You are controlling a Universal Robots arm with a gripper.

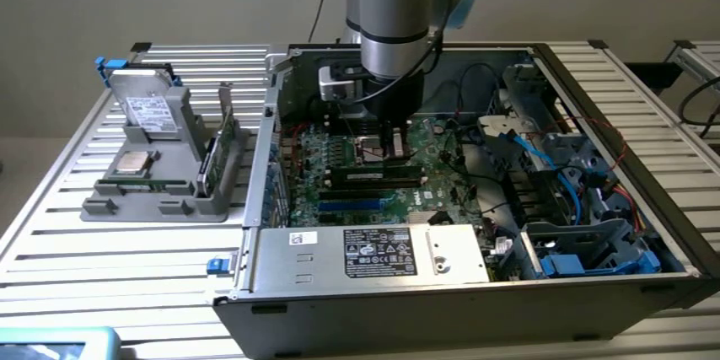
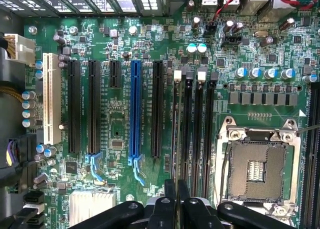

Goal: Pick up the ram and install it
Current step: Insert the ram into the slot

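Here, inside the open computer case [image 1: 450,314], the gripper [image 2: 176,185], fingers [image 2: 170,195] pinched narrow on the ram [image 2: 177,134] (seen edge-on), holds it over the black memory slots [image 2: 198,129], mid-install, a step likely calling for a square, even press.

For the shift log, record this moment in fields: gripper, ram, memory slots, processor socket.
gripper: shut on the ram, inside the computer case
ram: edge-on, running along the memory slots; whether seated, cannot tell
memory slots: three beside the ram bare
processor socket: no chip in it
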